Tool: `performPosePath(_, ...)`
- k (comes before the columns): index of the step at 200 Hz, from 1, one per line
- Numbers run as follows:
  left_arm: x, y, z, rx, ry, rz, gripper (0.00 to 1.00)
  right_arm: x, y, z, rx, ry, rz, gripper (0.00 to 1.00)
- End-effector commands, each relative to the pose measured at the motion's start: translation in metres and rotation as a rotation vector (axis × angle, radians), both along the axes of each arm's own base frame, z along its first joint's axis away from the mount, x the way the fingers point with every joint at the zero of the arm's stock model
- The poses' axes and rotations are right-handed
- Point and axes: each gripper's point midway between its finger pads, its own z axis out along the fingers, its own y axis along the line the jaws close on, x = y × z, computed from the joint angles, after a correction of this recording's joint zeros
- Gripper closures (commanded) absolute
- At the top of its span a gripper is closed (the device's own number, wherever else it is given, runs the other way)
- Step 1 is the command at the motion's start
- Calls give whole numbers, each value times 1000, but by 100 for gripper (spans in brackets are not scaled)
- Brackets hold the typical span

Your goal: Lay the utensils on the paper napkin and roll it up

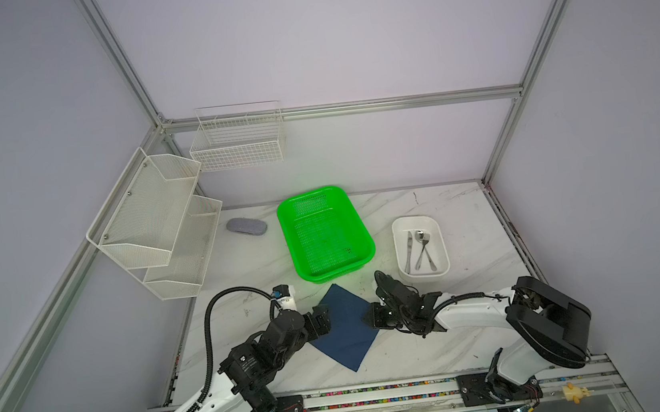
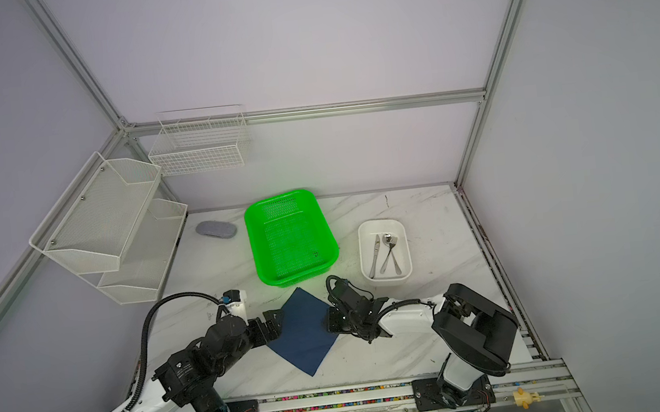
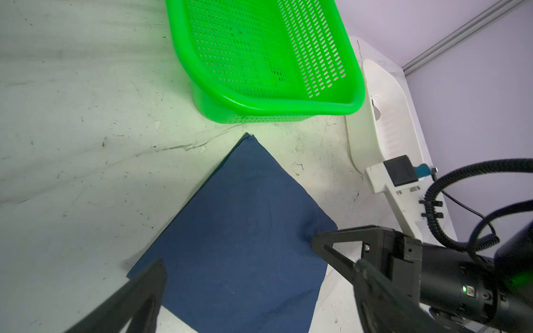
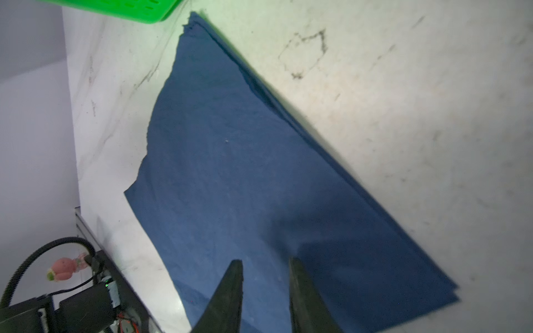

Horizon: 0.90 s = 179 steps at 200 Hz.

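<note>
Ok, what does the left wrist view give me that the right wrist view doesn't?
Only the left wrist view: the near end of the basket, the rim of the tray, the right gripper side-on at a corner of the napkin, and the left gripper spread wide.
Only the right wrist view: the right gripper's own fingertips, a narrow gap apart over the napkin, and a pink toy.
Both: the napkin flat with nothing on it, the table, and some of the basket.

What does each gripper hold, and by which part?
Nothing. The left gripper is open at the left corner of the flat navy paper napkin; the right gripper, jaws apart, at its right corner.
</note>
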Motion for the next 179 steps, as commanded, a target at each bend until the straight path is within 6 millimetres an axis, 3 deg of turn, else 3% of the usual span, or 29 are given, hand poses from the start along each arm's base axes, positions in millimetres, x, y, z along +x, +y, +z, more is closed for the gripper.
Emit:
performPosePath(1,-2,-42,36,-85,-78,-212,0,9,-35,-18,-171,-23,-93,71)
performPosePath(27,-4,-63,23,-51,10,-304,5,8,-64,-24,-205,-9,-148,71)
performPosePath(51,0,-79,0,-5,123,-335,11,9,-105,-34,-277,42,-223,71)
performPosePath(73,3,-96,-15,-11,204,-352,16,11,-125,-29,-294,36,-255,71)
performPosePath(101,13,-112,-26,-22,241,-357,26,9,-128,-19,-276,21,-261,71)
performPosePath(146,30,-130,-28,-7,260,-358,35,-5,-133,-24,-282,65,-236,69)
performPosePath(179,36,-137,-28,-14,254,-355,37,12,-110,10,-201,-26,-170,64)
